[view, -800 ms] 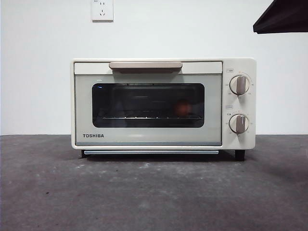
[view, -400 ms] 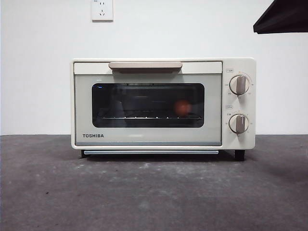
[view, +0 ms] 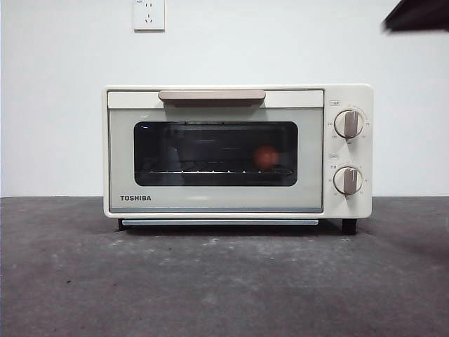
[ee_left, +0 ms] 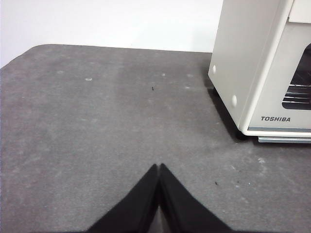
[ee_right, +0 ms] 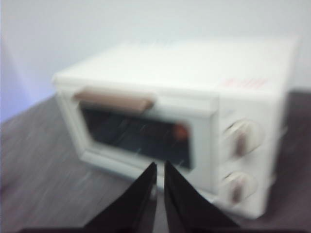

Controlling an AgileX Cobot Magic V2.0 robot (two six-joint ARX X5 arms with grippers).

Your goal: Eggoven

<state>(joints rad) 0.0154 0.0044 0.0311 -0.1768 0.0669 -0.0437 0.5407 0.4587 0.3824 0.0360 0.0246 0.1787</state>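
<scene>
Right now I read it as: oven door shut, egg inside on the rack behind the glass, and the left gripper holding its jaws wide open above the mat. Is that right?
Not quite. The left gripper has its jaws shut, tips together, as the left wrist view shows. The rest holds: the oven door is shut and the egg sits inside on the rack behind the glass, seen in the front view.

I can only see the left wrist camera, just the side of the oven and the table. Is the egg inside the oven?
Observer: Yes, the egg sits on the rack behind the glass of the oven.
Operator: Is the door shut?
Observer: Yes, the door looks shut, its handle up at the top.
Operator: Where's the other claw?
Observer: The right claw is up in front of the oven, empty, nearly closed.
</scene>
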